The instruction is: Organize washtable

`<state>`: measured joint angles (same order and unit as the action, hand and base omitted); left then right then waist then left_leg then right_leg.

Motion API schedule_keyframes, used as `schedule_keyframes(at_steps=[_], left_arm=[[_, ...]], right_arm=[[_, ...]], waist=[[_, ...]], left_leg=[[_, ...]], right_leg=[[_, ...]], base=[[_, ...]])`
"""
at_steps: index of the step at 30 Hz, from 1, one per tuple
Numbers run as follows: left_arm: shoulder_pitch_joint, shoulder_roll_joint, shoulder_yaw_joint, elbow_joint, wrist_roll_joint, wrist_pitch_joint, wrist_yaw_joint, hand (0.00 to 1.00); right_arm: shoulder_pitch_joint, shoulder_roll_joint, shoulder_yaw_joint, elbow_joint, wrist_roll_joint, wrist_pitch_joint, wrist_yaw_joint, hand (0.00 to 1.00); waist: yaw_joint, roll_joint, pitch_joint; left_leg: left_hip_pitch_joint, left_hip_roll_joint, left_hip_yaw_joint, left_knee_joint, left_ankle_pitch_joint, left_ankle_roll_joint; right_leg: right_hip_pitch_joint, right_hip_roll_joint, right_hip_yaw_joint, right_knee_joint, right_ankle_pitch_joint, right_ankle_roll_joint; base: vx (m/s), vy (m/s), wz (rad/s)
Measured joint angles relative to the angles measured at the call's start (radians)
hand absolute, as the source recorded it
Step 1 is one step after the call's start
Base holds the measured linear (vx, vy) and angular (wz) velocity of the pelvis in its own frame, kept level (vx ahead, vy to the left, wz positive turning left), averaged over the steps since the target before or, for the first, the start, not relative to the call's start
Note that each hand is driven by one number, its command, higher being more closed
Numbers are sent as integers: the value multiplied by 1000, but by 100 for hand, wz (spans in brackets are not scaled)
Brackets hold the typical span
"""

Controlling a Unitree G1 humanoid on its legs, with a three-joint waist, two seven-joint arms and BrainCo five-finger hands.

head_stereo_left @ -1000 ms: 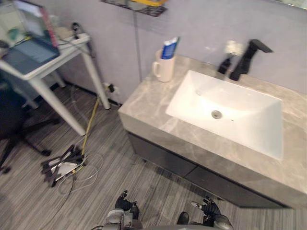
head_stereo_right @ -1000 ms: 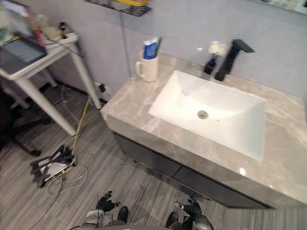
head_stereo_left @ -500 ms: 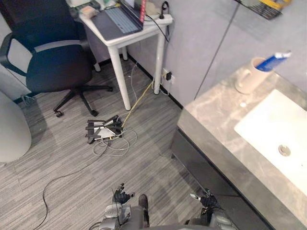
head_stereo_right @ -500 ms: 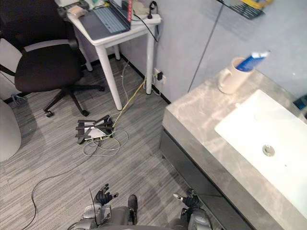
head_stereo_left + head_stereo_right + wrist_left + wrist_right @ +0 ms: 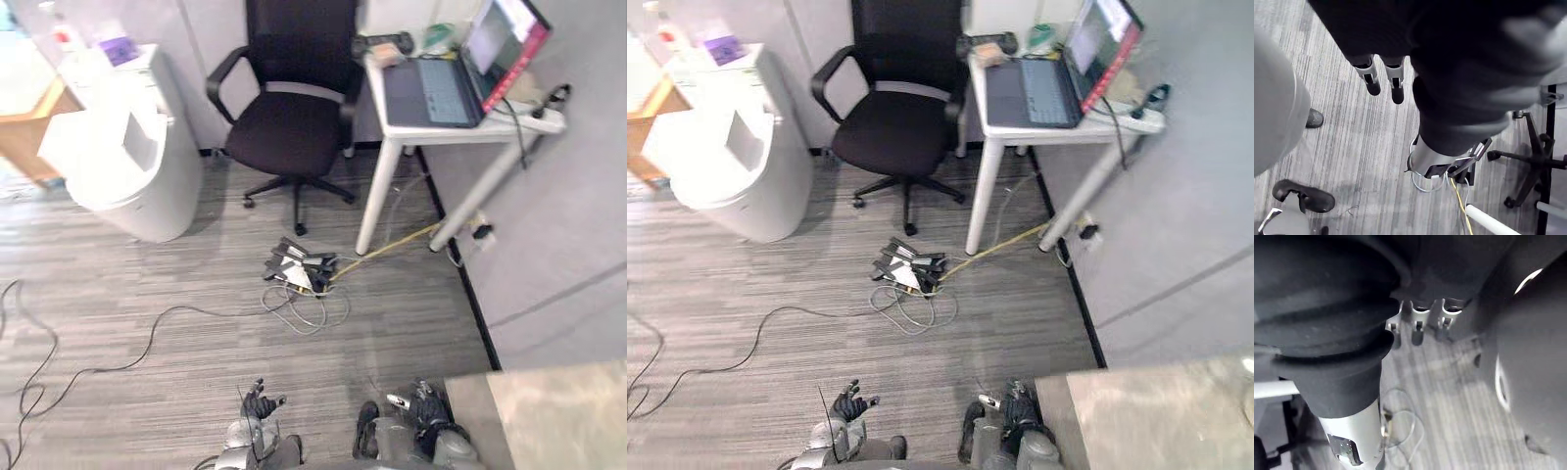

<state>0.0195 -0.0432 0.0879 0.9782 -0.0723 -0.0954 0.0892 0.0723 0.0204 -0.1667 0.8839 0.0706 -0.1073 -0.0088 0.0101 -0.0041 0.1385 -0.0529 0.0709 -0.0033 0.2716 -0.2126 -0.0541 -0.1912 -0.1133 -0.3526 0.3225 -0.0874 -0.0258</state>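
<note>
Hands open and empty above the floor

We saw the left hand (image 5: 257, 404) and the right hand (image 5: 423, 407) hanging low in the head views, fingers loosely straight and holding nothing. A corner of the grey marble table (image 5: 558, 416) lay just beside the right hand. Farther out on the striped floor (image 5: 147, 274) sat a tangle of cords (image 5: 299, 271), then a black office chair (image 5: 294, 127) and a white table (image 5: 376, 196) carrying an open laptop (image 5: 431, 90).
</note>
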Motion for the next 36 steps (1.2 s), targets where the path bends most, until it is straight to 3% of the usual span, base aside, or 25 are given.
schedule_keyframes(at_steps=[2,7,13,16,19,20,21,22,24,26,27,28,30,31,32,33,34,36], left_arm=[[-3,-11,-36,0,1,0,-1,0],[3,37,-99,14,7,6,-2,0],[11,78,-95,56,9,4,-2,0],[10,76,-89,56,17,4,-3,0],[9,66,-83,64,27,3,-4,0],[8,67,-83,66,27,4,-4,0],[5,68,-80,68,27,4,-4,0],[2,74,-76,71,27,3,-4,0],[-2,74,-76,68,27,3,-4,0],[0,70,-75,63,26,3,-2,0],[0,67,-74,63,26,4,-2,0],[1,64,-74,61,25,4,-1,0],[1,48,-68,39,23,3,-1,0],[-3,46,-64,29,23,3,0,0],[-1,36,-63,6,23,3,-1,0],[1,39,-59,-5,23,3,0,0],[2,45,-58,-7,23,4,0,0],[-5,54,-57,-10,23,3,0,0]], right_arm=[[-1,-4,-2,16,9,0,-12,0],[-16,-8,1,79,10,2,-13,0],[-17,-14,29,89,-3,1,-9,0],[-23,-20,41,103,-5,1,-9,0],[-17,-28,46,102,-5,-1,-9,0],[-12,-29,45,101,-5,-2,-10,0],[-9,-27,46,102,-6,-2,-10,0],[-1,-21,47,112,-6,0,-9,0],[-3,-23,45,127,-5,5,-11,0],[-18,-34,47,121,-5,2,-12,0],[-21,-39,47,121,-4,2,-13,0],[-27,-46,46,121,-3,3,-16,0],[-23,-48,44,118,-3,3,-30,0],[-20,-48,42,118,-3,2,-35,0],[-15,-49,35,112,-3,3,-37,0],[-14,-44,27,110,-3,4,-37,0],[-14,-37,20,110,-2,4,-39,0],[-16,-31,17,111,-2,5,-45,0]], waist=[[-16,4,-5],[-14,-23,-33],[-19,-22,-42],[-18,-22,-42],[-25,-21,-45],[-26,-13,-47],[-29,-20,-51],[-25,-49,-60],[-20,-58,-62],[-16,-25,-42],[-16,-19,-35],[-16,-10,-27],[-24,-14,-22],[-22,-16,-20],[-22,-9,-20],[-21,-7,-17],[-22,-22,-13],[-17,-39,-10]], left_leg=[[-8,37,97,-50,43,-53],[5,27,141,-132,68,-26],[31,-7,104,-136,86,0],[31,-25,75,-136,100,17],[34,-54,-22,-137,135,28],[21,-58,-57,-140,136,26],[11,-65,-80,-143,136,26],[-14,-99,-128,-156,150,30],[-31,-121,-187,-217,209,21],[-21,-115,-233,-330,295,9],[-23,-109,-239,-349,301,5],[-42,-101,-222,-366,296,13],[-92,-80,-90,-336,249,57],[-117,-70,12,-292,248,60],[-146,-45,194,-212,235,90],[-153,-24,271,-197,251,113],[-161,-12,340,-180,251,114],[-171,-44,301,-174,262,111]], right_leg=[[61,10,-40,-29,-2,3],[74,10,-30,-87,7,21],[125,-3,1,-116,32,49],[126,-29,-6,-78,32,50],[99,-67,12,60,26,54],[87,-61,48,54,-25,73],[92,-54,63,27,-45,77],[103,-53,79,-37,-34,69],[119,-65,51,-84,-52,83],[119,-62,-7,-99,-53,88],[119,-63,-25,-96,-55,90],[121,-61,-66,-93,-60,95],[148,-76,-149,-136,-75,114],[153,-83,-179,-136,-76,115],[159,-88,-235,-120,-76,115],[167,-93,-258,-97,-93,123],[180,-98,-276,-85,-108,135],[187,-105,-278,-75,-113,143]], base=[[195,-35,114],[111,45,41],[18,64,15],[-27,76,37],[-60,64,86],[-31,34,109],[-54,-22,128],[-97,-71,150],[-116,-86,134],[-195,-55,93],[-227,-41,82],[-237,-28,122],[-191,-7,163],[-67,49,161],[-41,79,146],[-35,52,167],[26,23,147],[67,10,119]])
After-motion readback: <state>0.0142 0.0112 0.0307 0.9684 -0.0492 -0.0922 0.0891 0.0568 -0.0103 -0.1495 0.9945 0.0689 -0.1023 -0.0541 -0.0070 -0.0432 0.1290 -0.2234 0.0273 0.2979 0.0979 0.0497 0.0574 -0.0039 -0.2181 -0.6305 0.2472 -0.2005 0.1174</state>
